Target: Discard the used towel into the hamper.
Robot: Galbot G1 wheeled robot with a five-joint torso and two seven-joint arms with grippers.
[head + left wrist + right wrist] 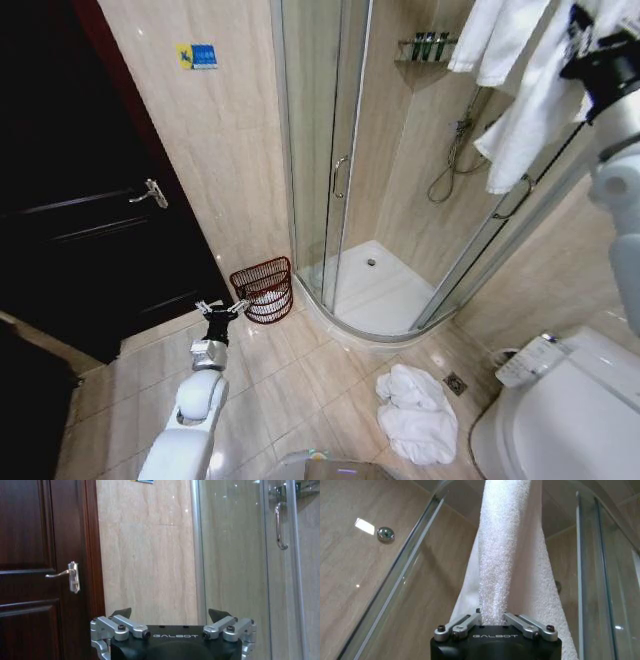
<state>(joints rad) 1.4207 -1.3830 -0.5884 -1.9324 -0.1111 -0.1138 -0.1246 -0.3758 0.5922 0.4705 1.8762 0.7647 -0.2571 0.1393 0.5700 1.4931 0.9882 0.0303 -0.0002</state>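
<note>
My right gripper (492, 619) is clamped on a hanging white towel (502, 555) up by the shower glass (320, 150). My left gripper (222, 308), spread open, hovers higher than the hamper (263, 289), bare floor around it.

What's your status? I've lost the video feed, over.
Right gripper shut on hanging white towel, raised by the shower glass. Left gripper open, empty, raised to about door-handle height. Hamper by the shower door, white cloth inside. Second towel crumpled on the floor.

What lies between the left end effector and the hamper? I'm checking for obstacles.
Nothing: in the head view, only open air separates the left end effector from the hamper.
</note>
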